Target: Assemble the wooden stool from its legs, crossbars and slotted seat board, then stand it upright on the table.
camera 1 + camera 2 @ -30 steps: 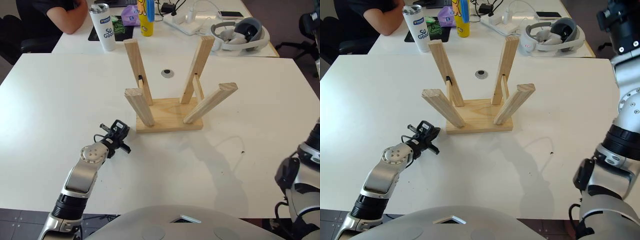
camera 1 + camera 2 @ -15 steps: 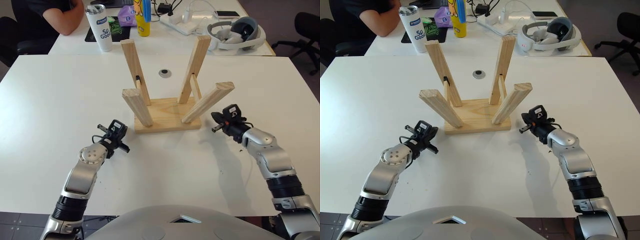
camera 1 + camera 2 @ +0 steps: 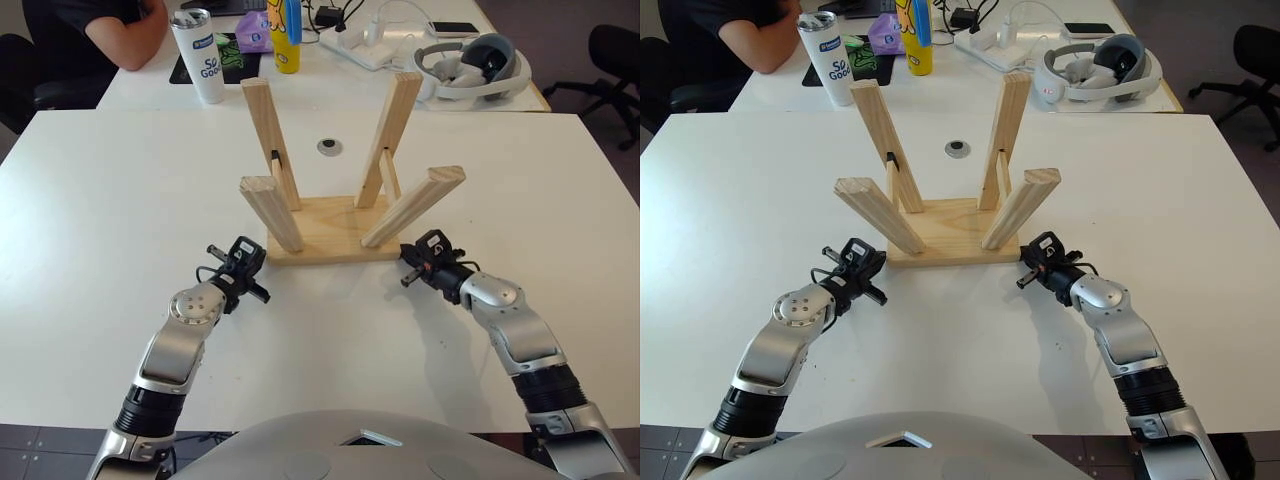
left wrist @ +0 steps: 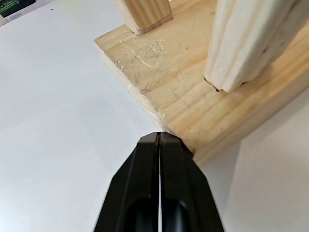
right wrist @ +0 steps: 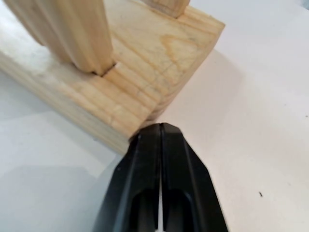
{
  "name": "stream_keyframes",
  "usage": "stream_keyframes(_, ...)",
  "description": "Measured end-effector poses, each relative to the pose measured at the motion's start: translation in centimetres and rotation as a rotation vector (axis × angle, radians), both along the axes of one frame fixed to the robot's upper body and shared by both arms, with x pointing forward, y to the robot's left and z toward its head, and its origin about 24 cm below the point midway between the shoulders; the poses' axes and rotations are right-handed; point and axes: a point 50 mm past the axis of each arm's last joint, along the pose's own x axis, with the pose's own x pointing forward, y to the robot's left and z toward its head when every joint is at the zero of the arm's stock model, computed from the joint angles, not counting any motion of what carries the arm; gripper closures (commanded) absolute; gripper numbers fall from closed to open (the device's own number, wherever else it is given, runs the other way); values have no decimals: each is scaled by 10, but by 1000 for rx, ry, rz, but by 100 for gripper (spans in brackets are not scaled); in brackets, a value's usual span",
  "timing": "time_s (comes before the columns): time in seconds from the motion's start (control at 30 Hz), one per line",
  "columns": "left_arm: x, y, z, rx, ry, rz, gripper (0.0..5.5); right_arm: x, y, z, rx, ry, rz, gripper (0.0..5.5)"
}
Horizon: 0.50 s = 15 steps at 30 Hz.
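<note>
With jaws shut and empty, your left gripper [image 3: 250, 263] and right gripper [image 3: 414, 262] sit equally close at the near corners of the upturned pale wooden stool's seat board [image 3: 335, 246].

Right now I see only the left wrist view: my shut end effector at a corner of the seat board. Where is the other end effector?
Observer: The right end effector is shut too, at the other near corner of the seat board.
Operator: Is the board up on its legs?
Observer: No. It lies flat on the table, and all four legs point up.
Operator: What is behind it?
Observer: A round cable hole in the table, seen between the two far legs.
</note>
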Motion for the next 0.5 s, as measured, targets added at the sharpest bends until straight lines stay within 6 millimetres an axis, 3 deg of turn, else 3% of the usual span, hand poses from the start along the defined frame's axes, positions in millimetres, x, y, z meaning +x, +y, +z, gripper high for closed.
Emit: stream_keyframes(0.5,-20,1,3,-18,58,9,549,-21,5,7,10,48,11,550)
